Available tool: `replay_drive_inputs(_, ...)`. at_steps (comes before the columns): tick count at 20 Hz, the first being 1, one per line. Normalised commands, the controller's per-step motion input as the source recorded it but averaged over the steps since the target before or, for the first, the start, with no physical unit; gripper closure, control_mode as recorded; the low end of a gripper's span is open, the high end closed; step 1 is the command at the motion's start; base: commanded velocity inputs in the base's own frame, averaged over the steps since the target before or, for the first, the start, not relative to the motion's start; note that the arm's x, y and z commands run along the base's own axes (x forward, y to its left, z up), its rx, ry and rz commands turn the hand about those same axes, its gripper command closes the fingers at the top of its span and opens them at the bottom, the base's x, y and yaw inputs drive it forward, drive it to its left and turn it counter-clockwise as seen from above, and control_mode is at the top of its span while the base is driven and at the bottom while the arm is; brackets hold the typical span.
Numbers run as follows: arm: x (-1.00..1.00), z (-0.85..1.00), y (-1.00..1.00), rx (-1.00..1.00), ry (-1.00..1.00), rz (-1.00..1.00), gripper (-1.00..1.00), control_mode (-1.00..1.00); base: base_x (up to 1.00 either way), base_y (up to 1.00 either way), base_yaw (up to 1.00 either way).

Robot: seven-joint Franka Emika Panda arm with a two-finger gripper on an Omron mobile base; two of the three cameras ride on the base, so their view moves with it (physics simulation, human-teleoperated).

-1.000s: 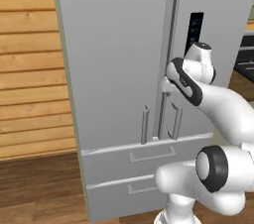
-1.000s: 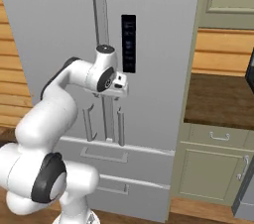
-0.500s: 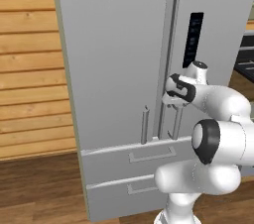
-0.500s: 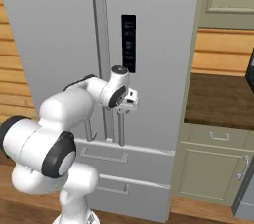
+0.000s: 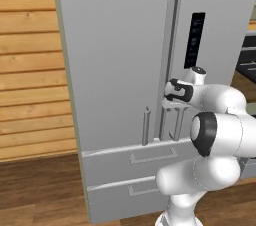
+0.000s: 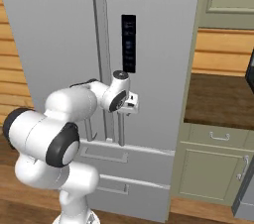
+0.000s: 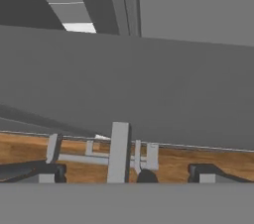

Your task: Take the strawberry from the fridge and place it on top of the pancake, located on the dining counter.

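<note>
My gripper (image 6: 130,108) sits right at the fridge (image 5: 115,45), up against the vertical bar handle (image 6: 120,130) of the right door (image 6: 158,44) — both doors are closed. In my hand view my fingers (image 7: 47,171) stand apart either side of that handle (image 7: 118,152), gripping nothing — whether they touch it I can't tell.

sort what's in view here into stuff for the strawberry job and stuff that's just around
For the job:
fridge, doors shut
fridge door handle, at the gripper

Just around:
fridge control panel
fridge drawers
green cabinet
wood plank wall
</note>
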Motion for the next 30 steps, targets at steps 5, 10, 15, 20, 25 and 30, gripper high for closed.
replay_drive_inputs(5,-0.43,-0.02,-0.09,0.0,-0.04,0.0,1.0,-1.0,0.0,0.0,0.0)
replay_drive_inputs(10,-0.51,0.0,-0.52,0.03,-0.07,0.0,1.0,-1.0,0.0,0.0,0.0)
replay_drive_inputs(15,-0.78,-0.01,-0.9,0.0,-0.12,0.03,1.0,-1.0,0.0,0.0,0.0)
replay_drive_inputs(20,-0.75,-0.06,-0.96,0.03,-0.03,0.01,1.0,-1.0,0.0,0.0,0.0)
replay_drive_inputs(25,-0.67,0.0,-0.66,0.03,0.0,0.0,1.0,-1.0,0.0,0.0,0.0)
replay_drive_inputs(30,-0.56,0.1,-0.52,0.02,-0.02,0.0,-1.0,-1.0,0.0,0.0,0.0)
